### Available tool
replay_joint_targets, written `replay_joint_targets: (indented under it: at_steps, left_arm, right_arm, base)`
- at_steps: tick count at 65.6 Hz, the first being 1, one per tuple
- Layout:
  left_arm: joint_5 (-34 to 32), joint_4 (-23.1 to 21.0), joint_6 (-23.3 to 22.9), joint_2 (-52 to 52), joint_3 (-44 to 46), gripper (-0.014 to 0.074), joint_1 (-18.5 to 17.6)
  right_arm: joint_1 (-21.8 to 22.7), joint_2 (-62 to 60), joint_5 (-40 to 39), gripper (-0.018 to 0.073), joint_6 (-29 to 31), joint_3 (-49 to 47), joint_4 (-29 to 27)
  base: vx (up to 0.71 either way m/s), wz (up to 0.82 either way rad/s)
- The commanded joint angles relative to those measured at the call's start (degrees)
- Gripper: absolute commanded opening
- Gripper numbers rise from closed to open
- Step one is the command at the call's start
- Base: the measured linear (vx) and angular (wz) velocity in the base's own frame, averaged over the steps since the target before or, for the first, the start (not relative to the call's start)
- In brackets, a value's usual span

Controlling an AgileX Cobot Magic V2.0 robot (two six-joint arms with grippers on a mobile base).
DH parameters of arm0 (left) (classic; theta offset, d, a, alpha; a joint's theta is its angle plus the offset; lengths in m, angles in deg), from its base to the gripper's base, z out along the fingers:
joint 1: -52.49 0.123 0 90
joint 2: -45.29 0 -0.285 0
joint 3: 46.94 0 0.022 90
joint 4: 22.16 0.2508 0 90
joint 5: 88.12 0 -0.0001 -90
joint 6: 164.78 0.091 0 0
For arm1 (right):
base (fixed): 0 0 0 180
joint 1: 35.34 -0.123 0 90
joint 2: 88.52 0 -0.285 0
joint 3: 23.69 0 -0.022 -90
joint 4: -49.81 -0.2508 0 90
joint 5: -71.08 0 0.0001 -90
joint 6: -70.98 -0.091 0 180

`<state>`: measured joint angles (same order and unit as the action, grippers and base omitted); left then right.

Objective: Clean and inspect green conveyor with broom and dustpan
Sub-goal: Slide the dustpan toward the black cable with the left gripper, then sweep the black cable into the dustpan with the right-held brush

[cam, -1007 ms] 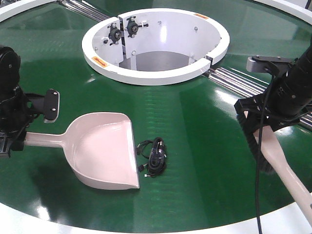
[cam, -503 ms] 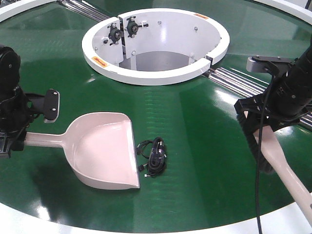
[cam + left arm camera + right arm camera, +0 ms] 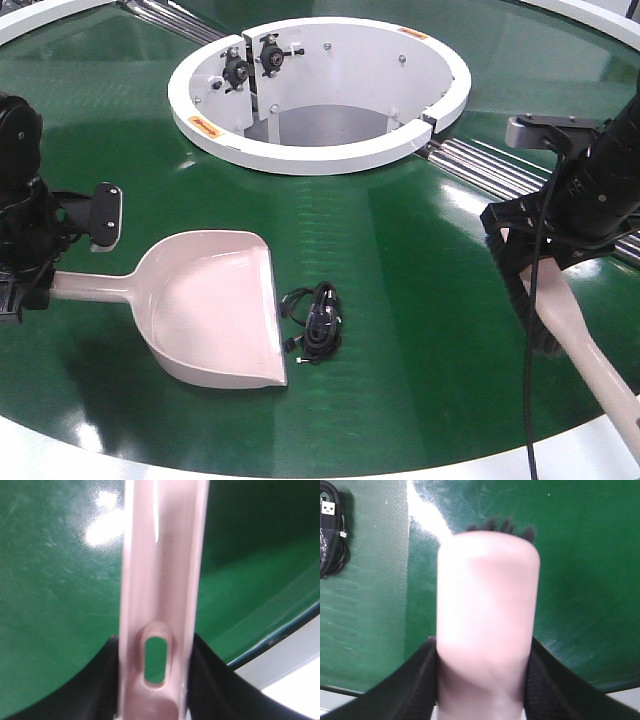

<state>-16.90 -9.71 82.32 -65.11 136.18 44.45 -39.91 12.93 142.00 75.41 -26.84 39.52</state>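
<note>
The beige-pink dustpan (image 3: 215, 305) lies on the green conveyor (image 3: 420, 300), its open lip facing right. My left gripper (image 3: 28, 285) is shut on its handle (image 3: 161, 570) near the slot hole, with a black finger pressed against each side. At the right, my right gripper (image 3: 530, 250) is shut on the broom (image 3: 585, 345), which slants down with its dark bristles (image 3: 505, 527) toward the belt. In the right wrist view the broom (image 3: 487, 620) fills the space between the jaws. A coiled black cable (image 3: 315, 322) lies just right of the pan's lip.
The white circular centre hub (image 3: 200, 125) with its open well stands behind the pan. Steel roller strips (image 3: 480, 160) run out from it to the right. The conveyor's white outer rim (image 3: 300, 470) curves along the near edge. The cable (image 3: 330, 540) also shows in the right wrist view.
</note>
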Motion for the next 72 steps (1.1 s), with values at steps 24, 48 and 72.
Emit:
replay_joint_targets:
  at_steps: [24, 48, 72]
  left_arm:
    - [1.0, -0.4, -1.1, 3.1, 1.6, -0.0006, -0.4]
    - [1.0, -0.4, -1.1, 3.1, 1.6, -0.0006, -0.4]
    - [1.0, -0.4, -1.1, 3.1, 1.6, -0.0006, -0.4]
  right_arm:
    - [0.1, -2.2, -3.5, -0.0003, 0.7, -1.4, -1.8]
    - [-4.5, 9.3, 1.8, -0.0003, -1.0, -10.1, -4.5]
    - [-12.9, 21.8, 3.0, -0.0003, -3.2, -19.1, -4.8]
  base:
    - [0.00, 0.00]
    - [0.00, 0.00]
    - [0.00, 0.00]
